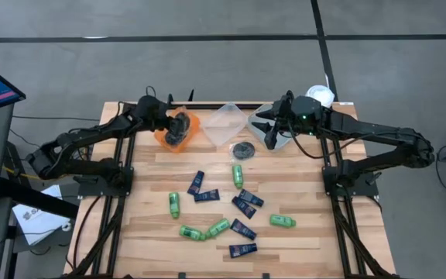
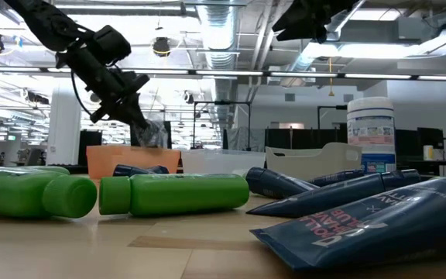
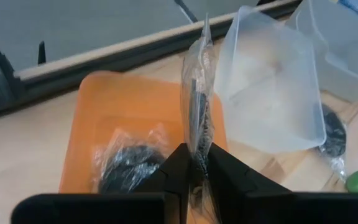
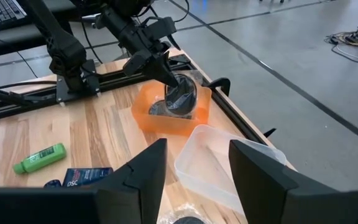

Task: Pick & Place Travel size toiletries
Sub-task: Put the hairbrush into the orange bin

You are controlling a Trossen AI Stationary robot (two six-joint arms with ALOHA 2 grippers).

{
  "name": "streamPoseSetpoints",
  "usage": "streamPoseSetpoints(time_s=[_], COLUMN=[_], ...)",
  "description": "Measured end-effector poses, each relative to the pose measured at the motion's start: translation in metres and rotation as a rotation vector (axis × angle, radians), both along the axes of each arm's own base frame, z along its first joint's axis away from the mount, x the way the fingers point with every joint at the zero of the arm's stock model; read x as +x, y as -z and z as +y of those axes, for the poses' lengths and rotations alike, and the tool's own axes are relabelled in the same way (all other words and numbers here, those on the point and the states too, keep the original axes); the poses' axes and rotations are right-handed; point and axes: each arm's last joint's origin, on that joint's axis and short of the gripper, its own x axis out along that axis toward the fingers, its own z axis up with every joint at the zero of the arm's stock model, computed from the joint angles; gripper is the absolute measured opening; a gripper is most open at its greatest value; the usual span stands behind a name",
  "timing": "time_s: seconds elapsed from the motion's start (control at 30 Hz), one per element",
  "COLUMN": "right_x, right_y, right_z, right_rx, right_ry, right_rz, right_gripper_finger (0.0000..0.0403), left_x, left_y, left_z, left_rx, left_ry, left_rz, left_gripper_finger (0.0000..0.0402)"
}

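My left gripper (image 3: 194, 157) is shut on a dark grey round tin in a clear wrapper (image 3: 197, 93) and hangs just above the orange bin (image 1: 183, 133). A second wrapped tin (image 3: 129, 165) lies in that bin. My right gripper (image 4: 194, 163) is partly open and empty, raised over the far right of the table (image 1: 271, 136), near a clear bin (image 4: 219, 167). Another wrapped tin (image 1: 244, 149) lies flat on the table. Green mini bottles (image 1: 238, 175) and navy tubes (image 1: 248, 201) lie scattered on the near half. My left gripper pinches the wrapped tin between its two fingers at the packet's lower part (image 3: 196, 146), which stands edge-on between them. The fingers slant down from the table's left. The packet is lifted clear over the orange bin's floor (image 3: 104, 118), its free wrapper edge (image 3: 205, 31) pointing away from the fingers.
Two clear bins (image 1: 227, 124) (image 1: 283, 133) stand beside the orange one along the far edge. A large white jar with a blue label (image 2: 370, 128) stands at the far right corner. Bottles (image 2: 173, 194) and tubes (image 2: 378, 225) crowd the near middle of the table.
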Motion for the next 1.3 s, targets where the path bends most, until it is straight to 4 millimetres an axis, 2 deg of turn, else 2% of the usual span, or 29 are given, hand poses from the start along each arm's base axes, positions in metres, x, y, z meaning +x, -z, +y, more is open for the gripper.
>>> streamPoseSetpoints(time_s=[0.33,0.93,1.1,1.3], right_x=[0.000,0.000,0.000,0.000], right_y=[0.000,0.000,0.000,0.000], right_z=[0.000,0.000,-0.001,-0.001], right_rx=[0.000,0.000,0.000,0.000], right_ry=[0.001,0.002,0.004,0.006], right_rz=[0.000,0.000,0.001,0.005], right_gripper_finger=[0.0167,0.0165,0.0186,0.0242], left_x=[0.001,0.012,0.011,0.008], left_y=[-0.001,0.028,0.025,0.009], left_z=[0.001,0.012,0.011,0.007], left_rx=[0.021,-0.054,-0.009,0.062], left_ry=[-0.012,0.001,0.038,0.057], left_rz=[-0.006,0.065,0.082,0.044], left_gripper_finger=[0.0034,0.0037,0.0070,0.0150])
